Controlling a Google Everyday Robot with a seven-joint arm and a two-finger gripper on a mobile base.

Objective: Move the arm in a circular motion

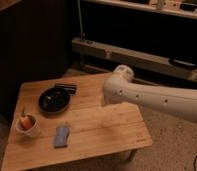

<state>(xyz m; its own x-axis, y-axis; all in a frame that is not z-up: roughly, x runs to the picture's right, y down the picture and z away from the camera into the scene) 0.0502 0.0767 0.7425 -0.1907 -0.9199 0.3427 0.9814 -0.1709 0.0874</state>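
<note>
The arm (pixel 157 100) is thick, off-white and tubular, with small dark screw holes. It reaches in from the right edge and ends in a rounded joint (pixel 119 82) over the right rear part of the wooden table (pixel 107 130). The gripper is out of view; only the arm's segment and joint show. The arm hides the table's back right corner.
On the table are a black round dish (pixel 54 100), a dark flat object (pixel 66 88) behind it, a white cup with something orange (pixel 28 125) at the left, and a blue sponge (pixel 62 136) near the front. A low shelf rail (pixel 142 55) runs behind the table.
</note>
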